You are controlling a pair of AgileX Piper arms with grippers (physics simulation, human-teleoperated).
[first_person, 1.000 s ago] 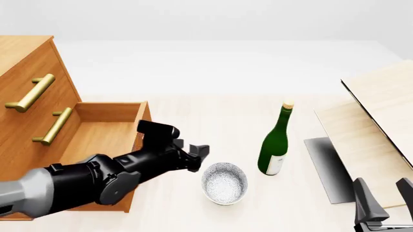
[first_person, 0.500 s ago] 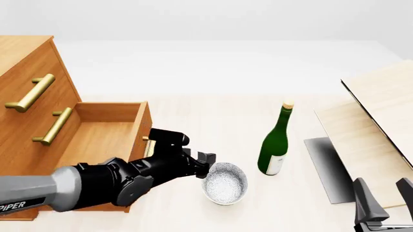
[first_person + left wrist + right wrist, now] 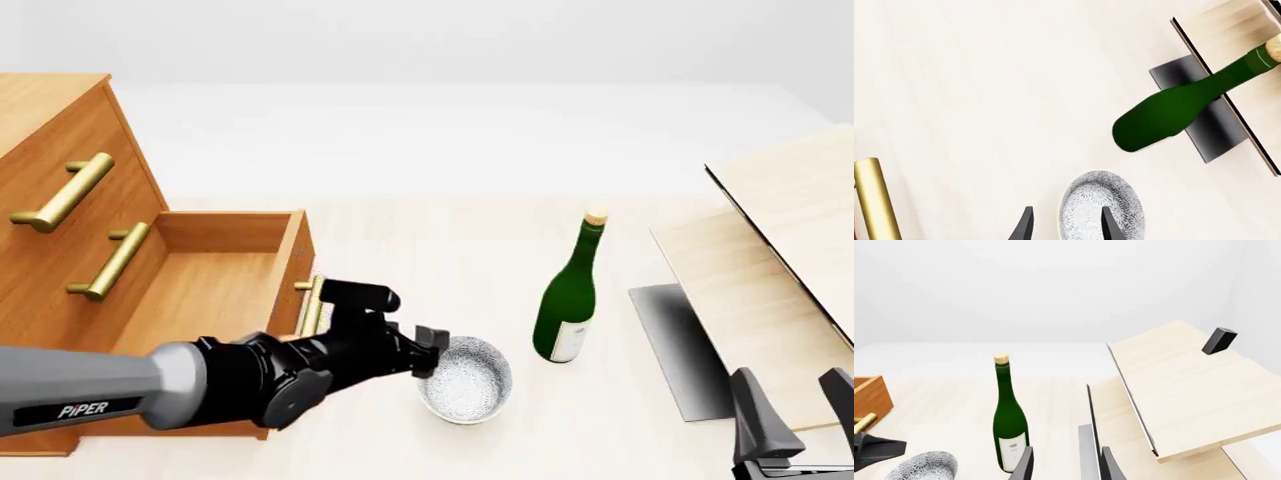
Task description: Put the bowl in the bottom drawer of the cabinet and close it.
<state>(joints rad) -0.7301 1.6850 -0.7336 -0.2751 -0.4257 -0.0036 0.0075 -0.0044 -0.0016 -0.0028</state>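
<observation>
Front view: the bowl [image 3: 465,379] sits upright on the pale bench [image 3: 441,240], just right of the open bottom drawer [image 3: 200,285] of the cabinet [image 3: 54,150] and left of the green bottle [image 3: 570,300]. The left gripper [image 3: 430,352] reaches in from the left and meets the bowl at its left rim. Left wrist view: the gripper's two dark fingers [image 3: 1109,226] stand parted, one just outside the bowl's [image 3: 1101,207] rim and the other over its inside, so that the rim's near wall lies between them; whether either finger touches the wall cannot be told. The gripper is open and has hold of nothing.

The drawer stands pulled out, its inside bare wood, its brass bar handle [image 3: 310,305] close beside the left arm's wrist. The two upper drawers [image 3: 80,190] are shut. The bottle stands upright near the bowl on the side away from the drawer, apart from it, with a cork at its top. Further right, pale wooden boards [image 3: 787,260] lean over a dark grey plate [image 3: 674,350] on the bench.

The right gripper [image 3: 794,415] shows at the lower right corner, its fingers spread and holding nothing, well apart from the bowl. Right wrist view: the bottle [image 3: 1009,425] and bowl [image 3: 924,467] lie ahead of it, the boards [image 3: 1181,385] alongside.
</observation>
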